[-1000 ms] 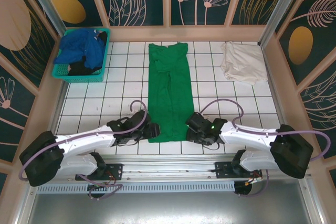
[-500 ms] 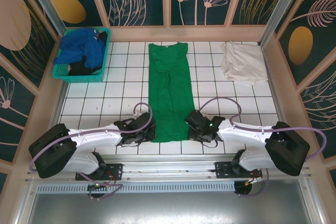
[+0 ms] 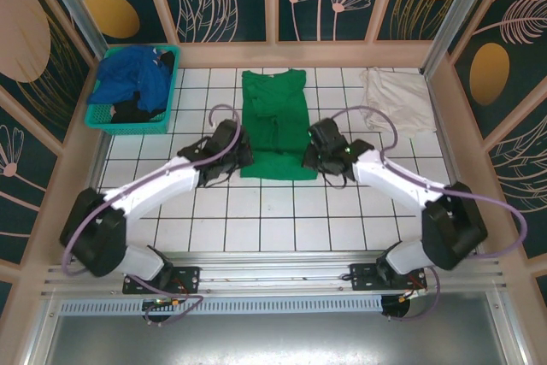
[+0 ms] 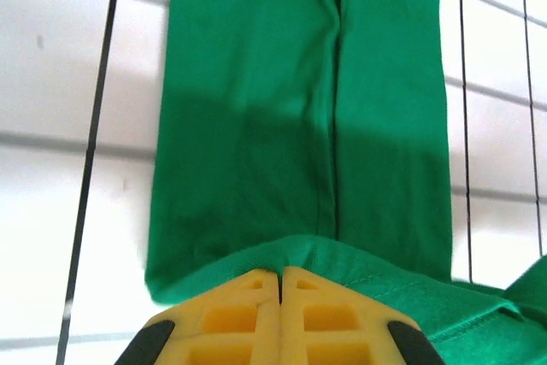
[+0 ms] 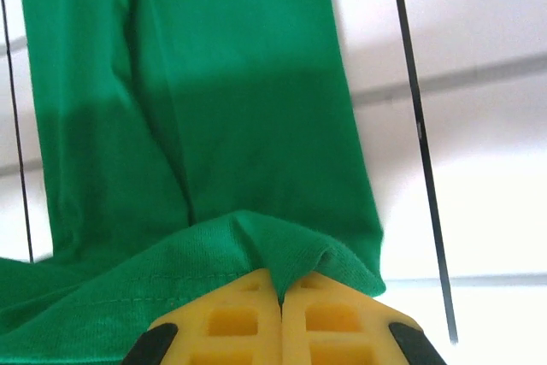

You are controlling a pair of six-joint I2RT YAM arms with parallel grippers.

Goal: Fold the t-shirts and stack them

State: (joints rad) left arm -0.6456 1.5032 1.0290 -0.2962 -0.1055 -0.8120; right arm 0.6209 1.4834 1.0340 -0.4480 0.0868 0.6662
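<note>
The bright green t-shirt (image 3: pixel 274 121) lies in the middle of the white tiled table (image 3: pixel 256 211), its near end lifted and partly folded back. My left gripper (image 3: pixel 237 153) is shut on its hem at the left corner, and my right gripper (image 3: pixel 314 153) is shut on the hem at the right corner. Both wrist views show yellow fingers (image 4: pixel 248 305) (image 5: pixel 316 314) pinching green cloth (image 4: pixel 299 126) (image 5: pixel 214 126) held just over the shirt's lower layer. A cream-white t-shirt (image 3: pixel 393 100) lies crumpled at the back right. A royal-blue t-shirt (image 3: pixel 132 74) is heaped in the basket.
A teal lattice basket (image 3: pixel 171 91) stands at the back left, with dark cloth beside the blue shirt. Patterned walls enclose the table on three sides. Both arms reach inward across the near half of the tiles.
Both grippers have carried the shirt's near hem away from the table's front edge toward the back, folding the long green strip over itself to about two thirds of its length.
</note>
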